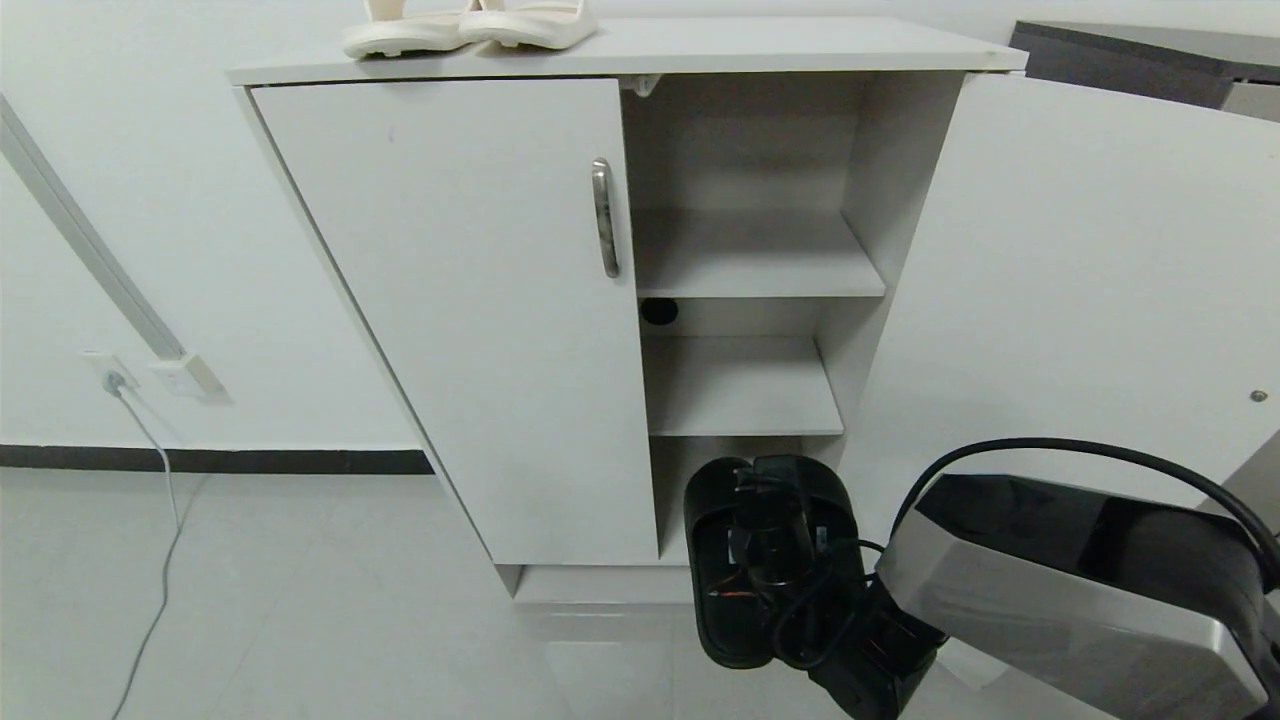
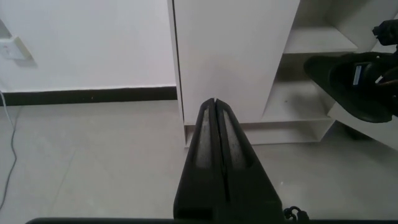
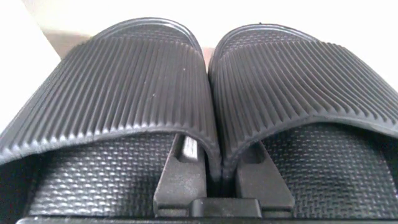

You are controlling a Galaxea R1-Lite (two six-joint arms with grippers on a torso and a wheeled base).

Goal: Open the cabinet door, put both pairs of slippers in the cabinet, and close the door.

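Observation:
A white cabinet point(image 1: 450, 300) stands against the wall, its right door point(image 1: 1080, 280) swung open and its left door shut. Cream slippers point(image 1: 470, 28) lie on its top. My right gripper point(image 1: 765, 520) is shut on the pair of black slippers point(image 1: 730, 600), pinching the two inner sides together point(image 3: 211, 155), just in front of the lowest compartment point(image 1: 675, 500). The black slippers point(image 2: 354, 81) hang before the open compartments in the left wrist view too. My left gripper point(image 2: 214, 102) is shut on nothing, low over the floor in front of the closed left door.
Two bare shelves point(image 1: 750, 260) sit above the lowest compartment. A wall socket with a grey cable point(image 1: 150, 480) is at the left, trailing over the floor tiles. A dark desk edge point(image 1: 1140, 50) shows at the back right.

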